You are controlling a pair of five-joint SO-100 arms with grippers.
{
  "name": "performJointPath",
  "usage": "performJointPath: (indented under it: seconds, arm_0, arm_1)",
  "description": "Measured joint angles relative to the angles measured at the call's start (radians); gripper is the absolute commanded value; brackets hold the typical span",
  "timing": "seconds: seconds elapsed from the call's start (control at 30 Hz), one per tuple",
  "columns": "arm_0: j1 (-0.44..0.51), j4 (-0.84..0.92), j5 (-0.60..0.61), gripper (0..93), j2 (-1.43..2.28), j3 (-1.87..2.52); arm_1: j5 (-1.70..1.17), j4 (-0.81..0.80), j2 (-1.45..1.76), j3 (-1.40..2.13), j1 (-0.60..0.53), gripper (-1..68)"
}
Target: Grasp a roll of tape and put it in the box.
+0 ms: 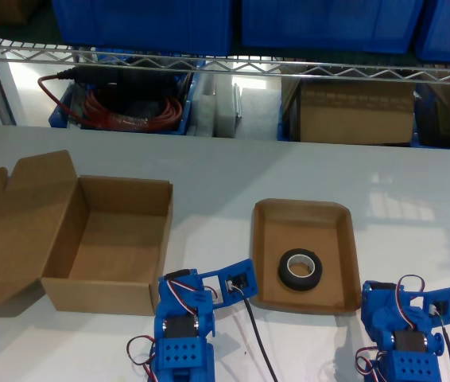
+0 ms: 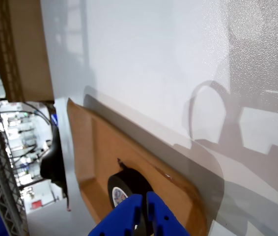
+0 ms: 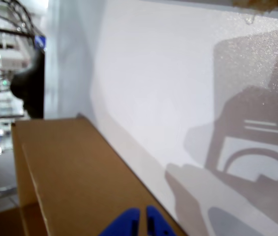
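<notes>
resting in tray, both arms parked

roll of tape (image 1: pixel 300 269) lies flat inside the shallow brown tray (image 1: pixel 266 231), roughly mid-tray, toward its near wall in the exterior view. pale core faces up. the tray sits on the white worktop (image 1: pixel 416 183).

the box (image 1: pixel 161 239) stands open on the exterior view's left, lid flap folded back away from the tray, well apart from the tape.

my first gripper (image 2: pixel 143 209) is the arm at the exterior view's right, near the tray's corner. first wrist view shows its blue fingertips pressed together, nothing between them, with the tape (image 2: pixel 126 184) just past the tips, still in the tray (image 2: pixel 87 147). no contact i can confirm.

my second gripper (image 3: pixel 141 219) is the arm near the box's front wall in the exterior view. tips also together and holding nothing; the cardboard wall (image 3: pixel 80 177) fills the second wrist view close by.

blue bins (image 1: pixel 145 20) and red cable (image 1: pixel 122 111) sit on the wire shelf behind.
</notes>
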Motion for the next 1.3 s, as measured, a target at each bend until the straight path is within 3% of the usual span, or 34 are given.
performJointPath:
  seconds: [0.53, 0.57, 0.6, 0.7, 0.8, 1.07, 1.3]
  arm_0:
    - [0.005, 0.0, 0.017, 0.1, 0.0, 0.0]
    - [0.014, 0.0, 0.017, 2.5, 0.0, 0.0]
    - [0.026, 0.0, 0.017, 12.0, 0.0, 0.0]
    - [0.104, 0.0, -0.011, 31.1, -0.003, -0.006]
    - [0.224, 0.015, -0.015, 35.5, -0.133, -0.121]
    - [0.472, 0.244, 0.097, 33.7, -1.035, -0.868]
    - [0.588, 0.321, 0.17, 31.3, -1.709, -1.419]
  arm_1:
    - [0.0, 0.0, 0.0, 0.0, 0.0, 0.3]
    - [0.0, 0.0, 0.0, 0.0, 0.0, 0.3]
    - [0.0, 0.0, 0.0, 0.0, 0.0, 0.3]
    - [0.0, 0.0, 0.0, 0.0, 0.0, 0.3]
    - [0.0, 0.0, 0.0, 0.0, 0.0, 0.3]
    - [0.0, 0.0, 0.0, 0.0, 0.0, 0.3]
    - [0.0, 0.0, 0.0, 0.0, 0.0, 0.3]
